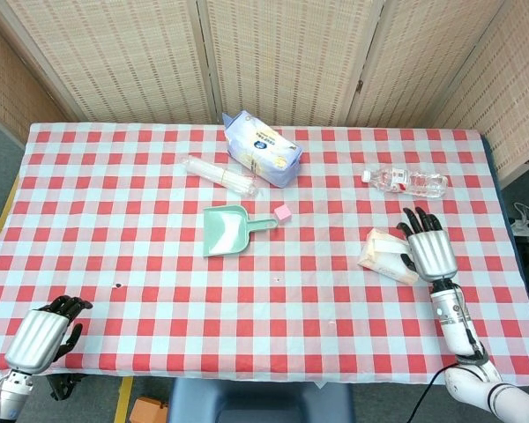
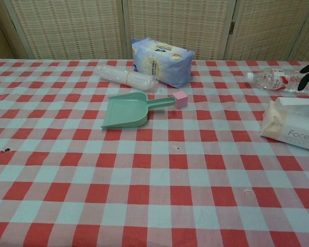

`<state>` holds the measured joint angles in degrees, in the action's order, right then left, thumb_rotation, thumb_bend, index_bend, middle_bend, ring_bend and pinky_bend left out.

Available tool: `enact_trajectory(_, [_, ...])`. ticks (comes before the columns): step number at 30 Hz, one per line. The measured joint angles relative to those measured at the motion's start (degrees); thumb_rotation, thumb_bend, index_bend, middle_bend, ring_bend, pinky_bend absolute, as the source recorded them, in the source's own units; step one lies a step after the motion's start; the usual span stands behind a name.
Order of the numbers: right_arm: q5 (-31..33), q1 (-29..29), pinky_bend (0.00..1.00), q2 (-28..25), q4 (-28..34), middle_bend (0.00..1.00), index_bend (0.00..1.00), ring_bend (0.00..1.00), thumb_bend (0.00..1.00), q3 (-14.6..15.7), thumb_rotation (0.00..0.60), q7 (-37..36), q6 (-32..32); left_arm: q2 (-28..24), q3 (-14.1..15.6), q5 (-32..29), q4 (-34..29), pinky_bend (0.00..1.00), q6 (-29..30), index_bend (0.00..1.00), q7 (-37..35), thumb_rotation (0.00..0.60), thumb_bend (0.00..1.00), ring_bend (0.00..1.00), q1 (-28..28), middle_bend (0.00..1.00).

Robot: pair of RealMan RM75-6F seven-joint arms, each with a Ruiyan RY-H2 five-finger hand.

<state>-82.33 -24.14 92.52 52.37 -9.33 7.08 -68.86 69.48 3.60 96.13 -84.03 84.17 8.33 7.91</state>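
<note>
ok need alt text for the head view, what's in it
The robot's right hand reaches over a pack of face tissues with its fingers spread, on a table with a red and white checked cloth. Its left hand rests curled at the near left edge. Further back lie a green dustpan, a pink cube and a plastic bottle.

Right hand (image 1: 429, 251) beside white tissue pack (image 1: 386, 255); clear plastic bottle (image 1: 407, 182) lies just beyond. Open checked cloth between pack and green plastic dustpan (image 1: 228, 231), small pink cube (image 1: 283, 212) at its handle tip.
</note>
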Motion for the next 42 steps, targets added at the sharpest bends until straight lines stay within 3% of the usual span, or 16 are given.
enact_trajectory(4, [-1.0, -0.2, 0.28, 0.6, -0.7, 0.24, 0.63, 0.17, 0.53, 0.7, 0.600, -1.3, -1.0, 0.0, 0.0, 0.0, 0.1, 0.65, -0.2, 0.36, 0.0, 0.600, 0.53, 0.30, 0.0, 0.37])
enact_trajectory(7, [-1.9, -0.2, 0.30, 0.9, -1.2, 0.26, 0.69, 0.19, 0.61, 1.1, 0.600, -1.6, -2.9, 0.0, 0.0, 0.0, 0.1, 0.65, -0.2, 0.36, 0.0, 0.600, 0.53, 0.30, 0.1, 0.37])
enact_trajectory(19, [-2.1, -0.1, 0.30, -0.7, 1.4, 0.27, 0.70, 0.19, 0.61, 0.8, 0.600, -0.4, -5.1, 0.1, 0.1, 0.0, 0.0, 0.65, -0.3, 0.36, -0.1, 0.600, 0.53, 0.30, 0.1, 0.37])
enact_trajectory(24, [-2.4, -0.5, 0.30, -4.7, 9.0, 0.27, 0.70, 0.19, 0.61, -0.8, 0.600, 2.9, -7.5, 0.1, 0.1, -0.2, 0.0, 0.65, -0.7, 0.36, -0.1, 0.600, 0.53, 0.30, 0.2, 0.37])
enact_trajectory(29, [-1.9, -1.1, 0.30, -10.0, 19.8, 0.27, 0.70, 0.19, 0.61, -3.4, 0.600, 12.4, -9.4, 0.1, 0.3, 0.2, -0.1, 0.65, -0.5, 0.36, 0.0, 0.600, 0.53, 0.30, 0.2, 0.37])
enact_trajectory(34, [2.8, -2.7, 0.30, -13.9, 26.0, 0.27, 0.70, 0.19, 0.61, -7.5, 0.600, 24.9, -8.9, 0.0, 0.3, 0.4, -0.2, 0.65, -0.2, 0.36, -0.2, 0.600, 0.53, 0.30, 0.1, 0.37])
enact_trajectory(38, [10.1, -5.5, 0.30, -15.4, 27.0, 0.27, 0.70, 0.19, 0.61, -11.6, 0.600, 33.7, -6.8, 0.0, 0.3, 0.3, -0.2, 0.65, -0.5, 0.36, -0.4, 0.600, 0.53, 0.30, 0.2, 0.37])
enact_trajectory(42, [14.9, -8.2, 0.30, -15.5, 24.1, 0.27, 0.70, 0.19, 0.61, -13.8, 0.600, 36.1, -4.5, 0.0, 0.3, 0.1, 0.0, 0.65, -0.9, 0.36, -0.4, 0.600, 0.53, 0.30, 0.3, 0.37])
